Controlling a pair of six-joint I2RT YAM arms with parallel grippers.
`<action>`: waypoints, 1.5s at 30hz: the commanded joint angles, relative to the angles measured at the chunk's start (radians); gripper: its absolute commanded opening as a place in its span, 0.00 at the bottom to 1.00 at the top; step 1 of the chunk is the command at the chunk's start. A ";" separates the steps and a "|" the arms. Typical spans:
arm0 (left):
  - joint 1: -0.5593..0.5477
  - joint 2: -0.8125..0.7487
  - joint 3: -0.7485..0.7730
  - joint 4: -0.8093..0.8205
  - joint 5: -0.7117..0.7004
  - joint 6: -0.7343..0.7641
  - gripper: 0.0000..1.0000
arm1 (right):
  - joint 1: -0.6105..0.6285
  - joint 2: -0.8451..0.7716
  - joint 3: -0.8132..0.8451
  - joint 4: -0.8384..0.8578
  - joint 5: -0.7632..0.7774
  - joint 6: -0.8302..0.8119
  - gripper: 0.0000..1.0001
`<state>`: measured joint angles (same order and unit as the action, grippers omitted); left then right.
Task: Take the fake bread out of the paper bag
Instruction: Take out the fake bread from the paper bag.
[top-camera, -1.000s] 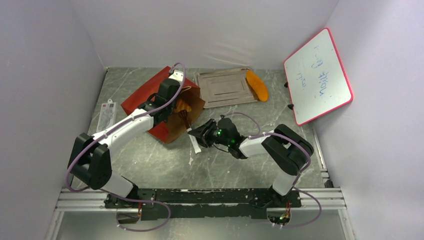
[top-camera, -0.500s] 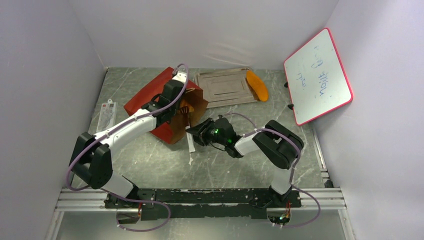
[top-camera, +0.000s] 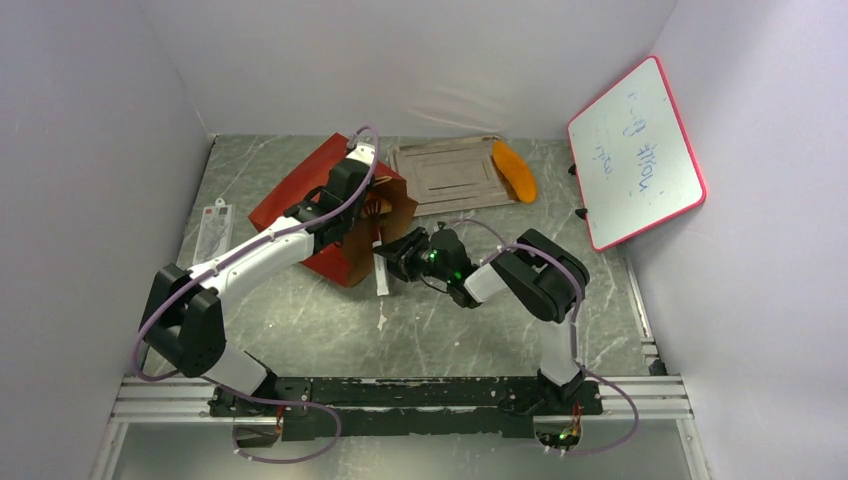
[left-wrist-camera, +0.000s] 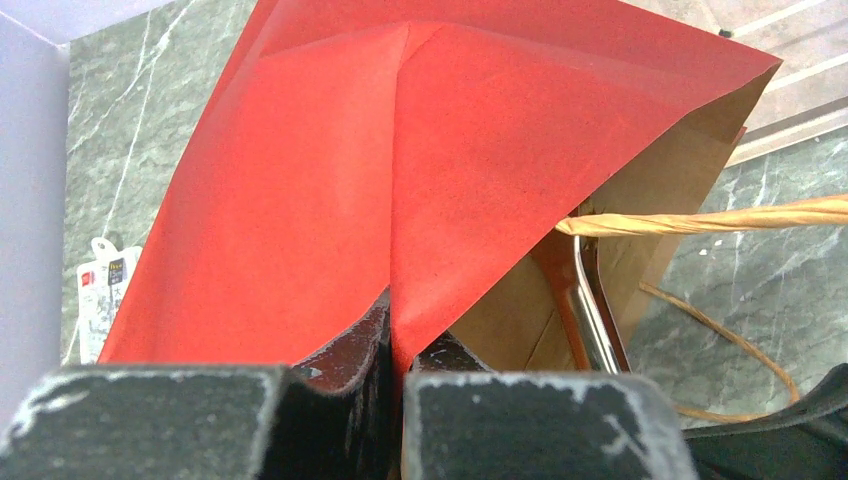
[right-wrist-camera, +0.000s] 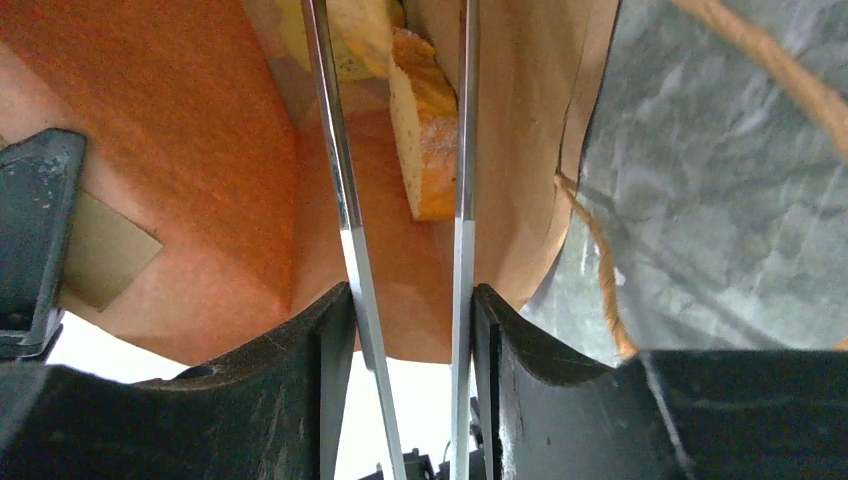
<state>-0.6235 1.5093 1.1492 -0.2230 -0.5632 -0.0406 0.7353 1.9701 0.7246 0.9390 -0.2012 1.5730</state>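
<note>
The paper bag (top-camera: 300, 190) lies on its side, red outside, brown inside, mouth facing right. My left gripper (left-wrist-camera: 400, 340) is shut on the bag's upper rim (left-wrist-camera: 420, 230) and holds the mouth open. My right gripper (right-wrist-camera: 410, 310) is shut on metal tongs (right-wrist-camera: 345, 200), whose two arms reach into the bag (right-wrist-camera: 180, 130). A tan toast slice with an orange crust (right-wrist-camera: 425, 130) lies between the tong tips, and a yellowish bread piece (right-wrist-camera: 360, 30) lies deeper in. An orange crescent (top-camera: 515, 170) lies on the tray's right edge.
The flat silver tray (top-camera: 445, 175) lies to the right of the bag. A red-framed whiteboard (top-camera: 635, 150) leans on the right wall. A small packaged item (top-camera: 213, 228) lies at the left. The bag's cord handle (left-wrist-camera: 720, 217) hangs across the mouth.
My right gripper has moved forward with the tongs, whose tips now sit inside the bag's mouth. The left gripper has stayed shut on the bag's rim, shifting slightly right.
</note>
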 joint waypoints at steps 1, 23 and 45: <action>-0.016 0.004 0.038 0.006 0.008 -0.010 0.07 | -0.021 0.041 0.027 0.060 -0.015 -0.019 0.46; -0.014 0.081 0.103 -0.037 -0.116 -0.043 0.07 | -0.031 -0.114 -0.041 -0.001 -0.024 -0.113 0.00; 0.069 0.277 0.278 -0.094 -0.135 -0.058 0.07 | -0.035 -0.592 -0.204 -0.266 0.101 -0.295 0.00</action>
<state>-0.5835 1.7477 1.3895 -0.2943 -0.6907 -0.0837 0.7059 1.4647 0.5236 0.6868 -0.1482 1.3201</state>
